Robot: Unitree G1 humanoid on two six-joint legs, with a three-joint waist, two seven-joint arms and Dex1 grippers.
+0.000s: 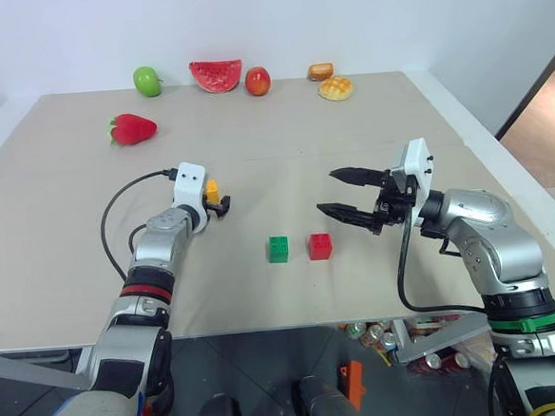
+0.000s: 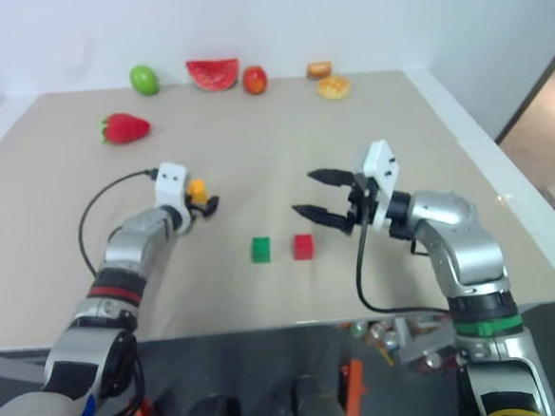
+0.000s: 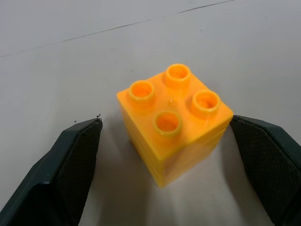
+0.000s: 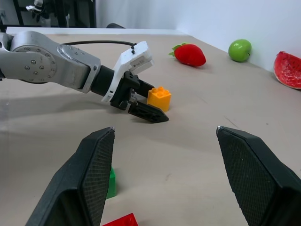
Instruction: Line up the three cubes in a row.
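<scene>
While the green cube (image 1: 278, 249) and red cube (image 1: 320, 246) sit side by side on the worktop (image 1: 284, 160), the yellow-orange cube (image 3: 174, 121) stands apart between the left claw's (image 1: 222, 204) spread, untouching fingers; the right claw (image 1: 345, 195) hovers partly open, empty.

the yellow-orange cube (image 3: 173, 121) has four round studs on its top, the green cube (image 1: 278, 249) and the red cube (image 1: 320, 246) are plain in their colours, and the counter (image 1: 368, 135) is pale beige. both the left hand (image 1: 222, 205) and the right hand (image 1: 338, 192) have black fingers with finely cross-hatched pads (image 4: 96, 172) and white camera blocks on silver arms. along the far edge sit a green apple (image 1: 147, 81), a red watermelon slice (image 1: 216, 75) with a green rind, a red strawberry (image 1: 133, 129), a red-orange fruit (image 1: 257, 81) and two golden-brown breads (image 1: 335, 89).
</scene>
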